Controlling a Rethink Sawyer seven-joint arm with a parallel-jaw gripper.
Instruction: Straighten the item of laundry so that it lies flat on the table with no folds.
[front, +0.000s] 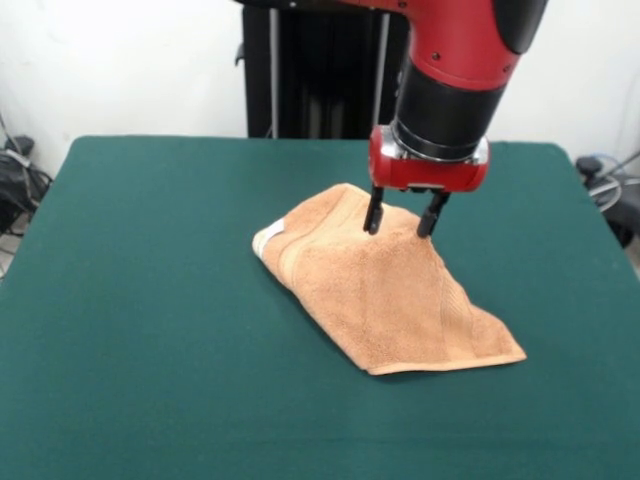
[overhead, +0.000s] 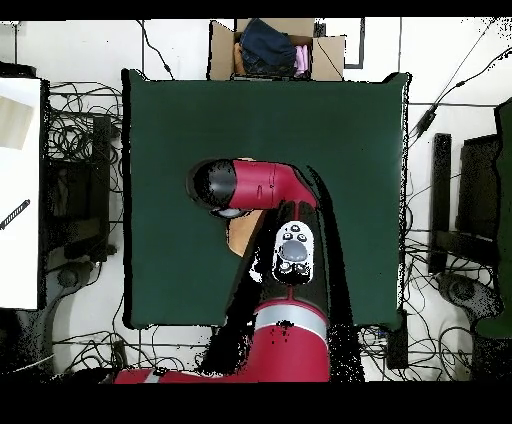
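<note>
The peach-orange towel (front: 385, 285) lies folded on the green table (front: 150, 300), right of centre, with a folded edge and white label (front: 263, 241) at its left end. My gripper (front: 403, 222) stands over the towel's far part. Its two black fingers (front: 374, 215) are spread apart with their tips in the air above the cloth, which lies on the table beneath them. In the overhead view the arm (overhead: 262, 187) covers nearly all of the towel; only a small orange patch (overhead: 241, 232) shows on the table (overhead: 170, 150).
The robot's pedestal (front: 320, 70) stands at the table's far edge. In the overhead view a cardboard box with clothes (overhead: 272, 48) sits beyond the table's top edge. Cables and equipment lie around the table on the floor.
</note>
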